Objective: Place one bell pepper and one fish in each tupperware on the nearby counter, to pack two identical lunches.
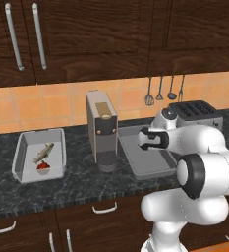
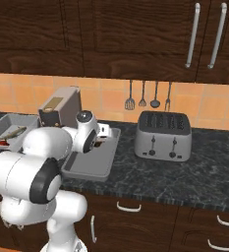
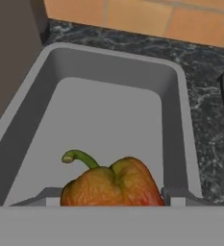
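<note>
Starting at the left of the counter [image 1: 76, 189], the far tupperware [image 1: 22, 151] is already holding a fish [image 1: 43, 152] and a red bell pepper [image 1: 43, 166], so I am judging that lunch as packed. Next along, the coffee machine [image 1: 102, 129] is standing between the two containers. To its right, I am working over the second tupperware [image 3: 176, 96], with my arm reaching down above it. In the hand view my gripper [image 3: 111, 204] is bracketing an orange-red bell pepper [image 3: 114, 186], its green stem curling toward the left wall, low inside this container. The fingertips are barely showing on either side of the pepper, so I cannot tell whether I am clamping it or have let go. The toaster [image 2: 163, 135] is sitting further right, well apart.

I am judging the step as setting this pepper down. The next move is calling for parted fingers, a straight lift clear of the rim, then fetching a second fish.
</note>
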